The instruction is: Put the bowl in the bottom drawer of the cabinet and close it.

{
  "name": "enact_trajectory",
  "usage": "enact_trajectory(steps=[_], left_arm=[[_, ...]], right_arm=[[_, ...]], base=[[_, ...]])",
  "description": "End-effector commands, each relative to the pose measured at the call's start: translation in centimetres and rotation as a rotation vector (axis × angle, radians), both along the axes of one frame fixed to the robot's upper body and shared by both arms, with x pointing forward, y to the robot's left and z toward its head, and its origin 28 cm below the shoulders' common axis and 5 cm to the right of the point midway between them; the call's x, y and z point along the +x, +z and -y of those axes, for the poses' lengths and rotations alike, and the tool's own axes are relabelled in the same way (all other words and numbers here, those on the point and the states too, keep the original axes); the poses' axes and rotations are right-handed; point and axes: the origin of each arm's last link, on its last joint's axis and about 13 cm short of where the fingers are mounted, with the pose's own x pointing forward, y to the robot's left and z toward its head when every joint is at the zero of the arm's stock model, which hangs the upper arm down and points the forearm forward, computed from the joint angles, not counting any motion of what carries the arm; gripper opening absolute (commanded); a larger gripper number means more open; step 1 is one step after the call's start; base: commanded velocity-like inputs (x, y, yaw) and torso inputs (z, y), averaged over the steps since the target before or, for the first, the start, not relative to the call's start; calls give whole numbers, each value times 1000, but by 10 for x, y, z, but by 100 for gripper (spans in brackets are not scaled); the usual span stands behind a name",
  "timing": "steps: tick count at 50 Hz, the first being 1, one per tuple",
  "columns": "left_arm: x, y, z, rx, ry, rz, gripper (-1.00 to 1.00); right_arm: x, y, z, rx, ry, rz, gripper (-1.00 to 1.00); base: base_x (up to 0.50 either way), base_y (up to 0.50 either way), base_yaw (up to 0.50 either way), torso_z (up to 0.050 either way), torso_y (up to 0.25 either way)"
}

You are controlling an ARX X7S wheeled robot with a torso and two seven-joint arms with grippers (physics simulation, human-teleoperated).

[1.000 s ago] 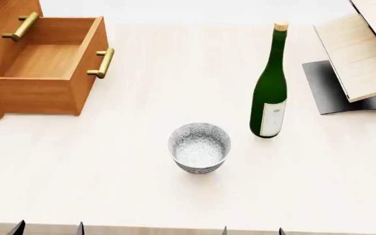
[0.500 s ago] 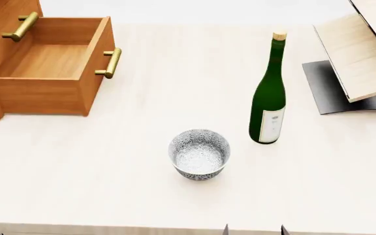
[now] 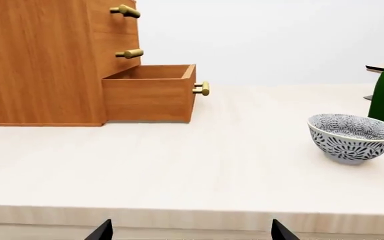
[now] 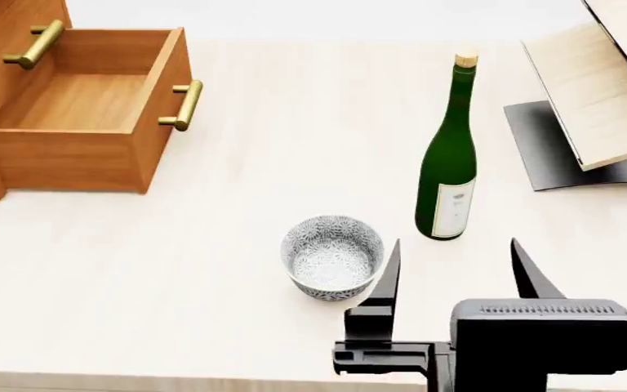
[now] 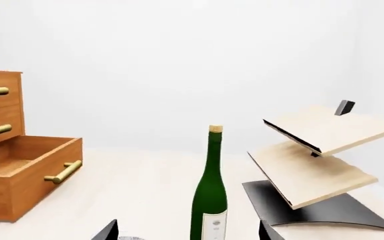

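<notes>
The speckled white bowl (image 4: 332, 257) stands upright on the table's front middle, also showing in the left wrist view (image 3: 352, 137). The bottom drawer (image 4: 63, 159) of the orange-brown cabinet (image 4: 9, 24) is pulled out and holds nothing; its brass handle (image 4: 183, 104) faces right. My right gripper (image 4: 455, 249) is open just right of the bowl, its left fingertip close to the rim, apart from it. In its own wrist view, the right gripper (image 5: 188, 235) has nothing between its fingers. My left gripper (image 3: 190, 232) is open at the table's front edge, outside the head view.
A tall green wine bottle (image 4: 447, 155) stands just behind my right gripper, right of the bowl. A pale wooden rack (image 4: 602, 90) on a grey base (image 4: 542, 139) fills the back right. Two upper drawers (image 3: 115, 30) are shut.
My right gripper has risen into the head view from the bottom edge, beside the bowl. The left fingertips have dropped out of that view. Bowl, bottle and drawer have not moved.
</notes>
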Motion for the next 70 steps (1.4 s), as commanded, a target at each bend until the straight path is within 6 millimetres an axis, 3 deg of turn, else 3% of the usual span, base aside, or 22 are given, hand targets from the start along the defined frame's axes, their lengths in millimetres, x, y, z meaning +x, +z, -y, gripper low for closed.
enact_trajectory(steps=[1,18,70], left_arm=[[-3,-1,1,6,-9,5,100],[-3,0,1,8,-17,7,100],[-1,-2,1,14,-19,12,100]], right_arm=[[-8,44,2,-11,8,82,100],[-2,61,1,-43,9,119,100],[-4,55,-1,-17,24,118,100]], base=[[0,0,0,0,0],[0,3,0,0,0],[0,499,0,0,0]])
